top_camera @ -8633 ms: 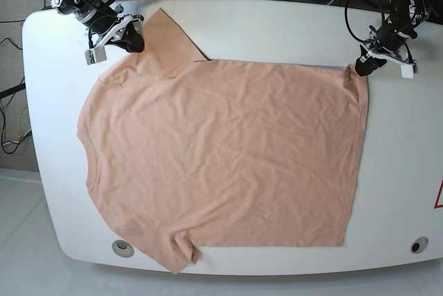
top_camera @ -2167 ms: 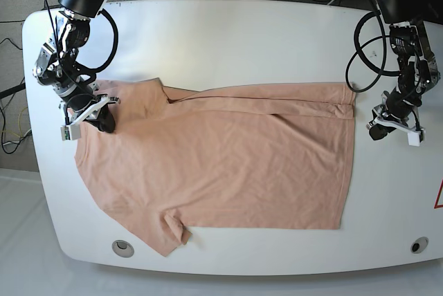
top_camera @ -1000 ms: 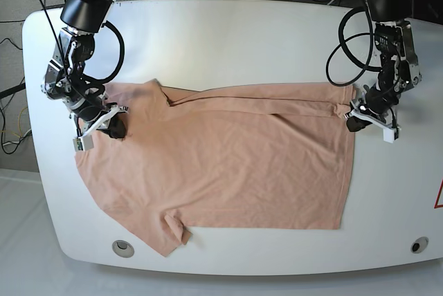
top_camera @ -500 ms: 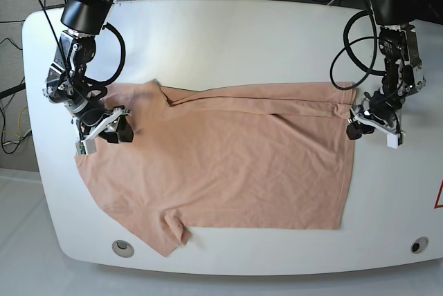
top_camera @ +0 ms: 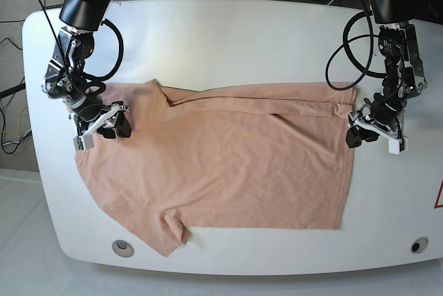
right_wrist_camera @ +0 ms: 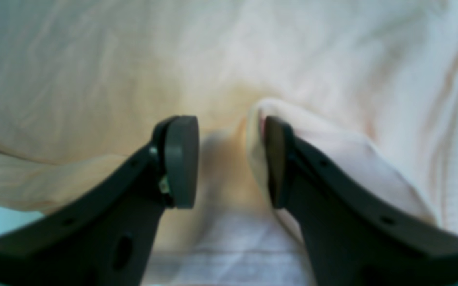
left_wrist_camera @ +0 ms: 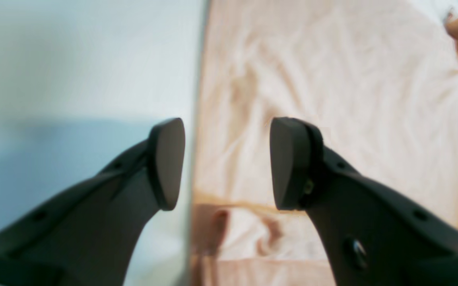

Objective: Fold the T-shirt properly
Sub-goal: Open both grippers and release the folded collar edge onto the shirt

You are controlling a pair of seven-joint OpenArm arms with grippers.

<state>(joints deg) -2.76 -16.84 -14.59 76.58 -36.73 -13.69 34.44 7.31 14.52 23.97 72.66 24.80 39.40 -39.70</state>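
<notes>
The peach T-shirt (top_camera: pixel 228 164) lies flat on the white table (top_camera: pixel 242 40), its far part folded over toward me, with one sleeve at the near left. My left gripper (top_camera: pixel 354 136) stands open at the shirt's right edge. In the left wrist view this gripper (left_wrist_camera: pixel 227 163) straddles that edge, one finger (left_wrist_camera: pixel 167 159) over bare table, the other over the shirt (left_wrist_camera: pixel 332 99). My right gripper (top_camera: pixel 116 128) rests open on the cloth at the left end. In the right wrist view a raised fold of the shirt (right_wrist_camera: pixel 94 79) leans on one finger of that gripper (right_wrist_camera: pixel 231 159).
Two round fittings (top_camera: pixel 123 247) (top_camera: pixel 419 245) sit in the table's near edge. Cables and stands crowd the space beyond the far edge. A red mark (top_camera: pixel 439 196) shows at the right rim.
Both grippers have opened and let go of the shirt's folded edge. The left one has shifted a little toward the near side; the cloth's far part is now folded over toward me.
</notes>
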